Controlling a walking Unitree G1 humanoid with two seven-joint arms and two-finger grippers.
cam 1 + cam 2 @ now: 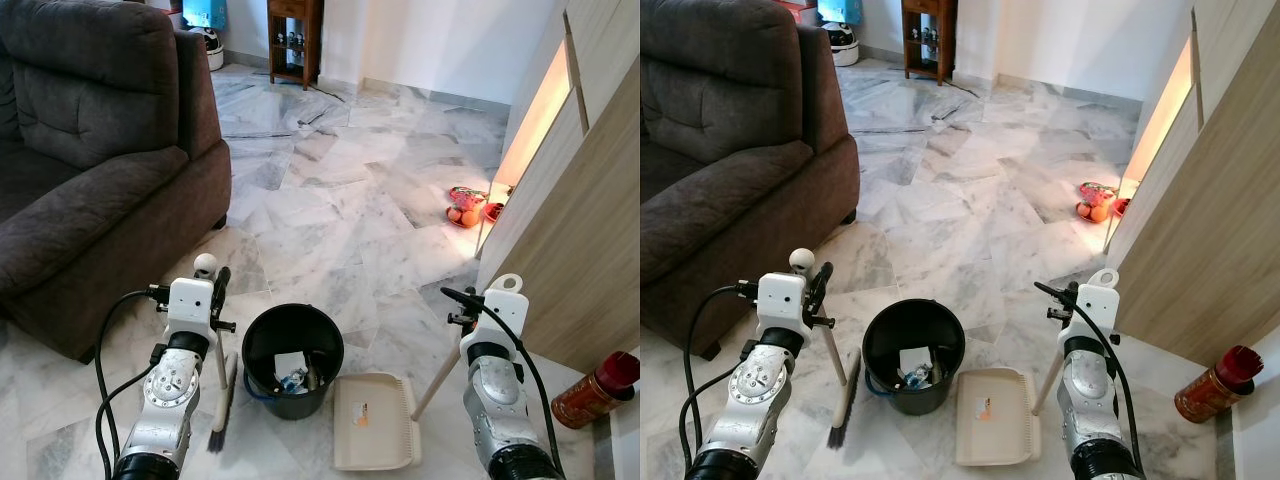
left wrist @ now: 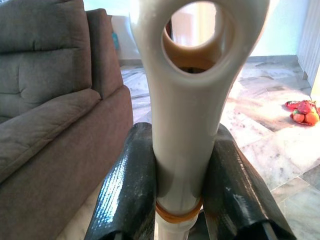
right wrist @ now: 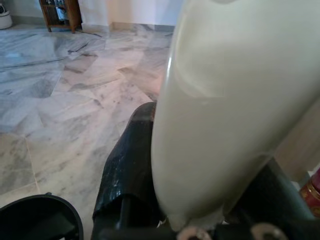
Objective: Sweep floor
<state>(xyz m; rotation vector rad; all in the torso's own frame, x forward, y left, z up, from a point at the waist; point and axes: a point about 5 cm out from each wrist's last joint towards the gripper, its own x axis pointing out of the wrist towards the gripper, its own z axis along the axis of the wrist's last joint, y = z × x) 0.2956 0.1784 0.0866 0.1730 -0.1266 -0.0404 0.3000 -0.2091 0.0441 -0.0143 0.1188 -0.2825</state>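
Observation:
A cream broom handle (image 2: 187, 125) with a hole at its end stands between the black fingers (image 2: 127, 190) of my left gripper (image 1: 215, 292), which is shut on it. The broom's bristles (image 1: 222, 405) rest on the marble floor just left of a black bucket (image 1: 255, 335) that holds some scraps. A cream dustpan (image 1: 372, 420) lies flat on the floor right of the bucket. Its long handle (image 1: 435, 380) slants up to my right gripper (image 1: 478, 308), shut on the handle's thick end (image 3: 225, 125).
A dark brown sofa (image 1: 90, 150) fills the left side. Wooden cabinet panels (image 1: 580, 250) run along the right, with a red can (image 1: 595, 390) at their foot and red and orange items (image 1: 465, 207) further back. A wooden shelf (image 1: 295, 40) stands at the far wall.

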